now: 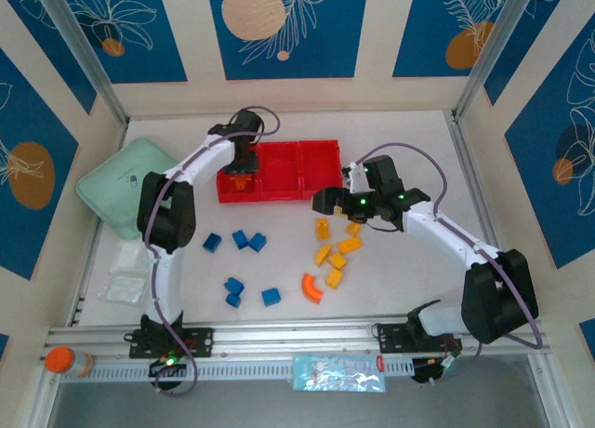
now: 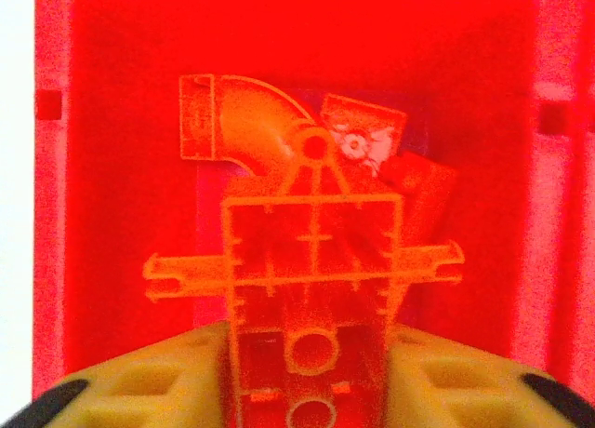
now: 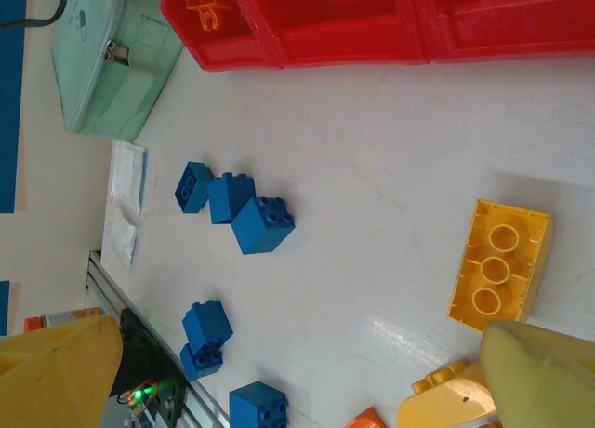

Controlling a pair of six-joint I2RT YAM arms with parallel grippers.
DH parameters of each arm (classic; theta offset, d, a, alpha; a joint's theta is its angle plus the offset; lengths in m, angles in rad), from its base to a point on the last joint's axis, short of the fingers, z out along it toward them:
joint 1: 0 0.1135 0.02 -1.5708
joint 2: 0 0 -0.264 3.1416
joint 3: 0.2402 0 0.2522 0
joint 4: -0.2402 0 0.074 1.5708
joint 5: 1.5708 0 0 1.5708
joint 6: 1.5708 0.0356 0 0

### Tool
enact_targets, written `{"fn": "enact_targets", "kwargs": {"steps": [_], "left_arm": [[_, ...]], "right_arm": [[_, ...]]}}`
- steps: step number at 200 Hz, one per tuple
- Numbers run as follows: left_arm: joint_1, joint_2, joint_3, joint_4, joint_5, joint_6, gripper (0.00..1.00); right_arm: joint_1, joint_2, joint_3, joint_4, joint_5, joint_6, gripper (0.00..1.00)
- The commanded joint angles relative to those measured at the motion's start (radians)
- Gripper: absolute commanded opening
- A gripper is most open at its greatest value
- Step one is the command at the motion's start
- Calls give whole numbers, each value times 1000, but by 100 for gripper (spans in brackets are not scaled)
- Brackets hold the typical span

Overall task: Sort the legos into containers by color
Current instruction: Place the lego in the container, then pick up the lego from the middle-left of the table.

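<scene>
Two robot arms at a white desk (image 1: pixel 390 288) w/ a red 3-compartment tray (image 1: pixel 281 172).
L gripper (image 1: pixel 244 170) is clamped on an orange lego (image 2: pixel 311 279) above the tray's left compartment (image 2: pixel 121 121), where an orange arch (image 2: pixel 246 121) lies. R gripper (image 1: pixel 323 203) hangs w/ fingers wide apart, well above the yellow legos (image 1: pixel 350 245) just in front of the tray. Blue legos (image 1: pixel 248 240) lie scattered on the desk nearer the L arm; a 2nd orange arch (image 1: pixel 311 287) sits by the yellow ones. Mint green case (image 1: pixel 121 186) at far left.
</scene>
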Motion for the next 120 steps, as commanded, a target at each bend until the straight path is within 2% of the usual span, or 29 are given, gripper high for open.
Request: {"fn": "enact_targets", "kwargs": {"steps": [1, 24, 62, 120], "left_arm": [[8, -3, 60, -40, 7, 27, 49], [7, -39, 48, -43, 25, 30, 54], [-9, -167, -28, -58, 65, 15, 54], [-144, -435, -302, -14, 171, -100, 55]], "right_arm": [[3, 2, 34, -17, 2, 2, 99], [2, -8, 42, -34, 5, -2, 99], [2, -32, 63, -109, 22, -34, 99], [5, -82, 10, -186, 36, -35, 99]]}}
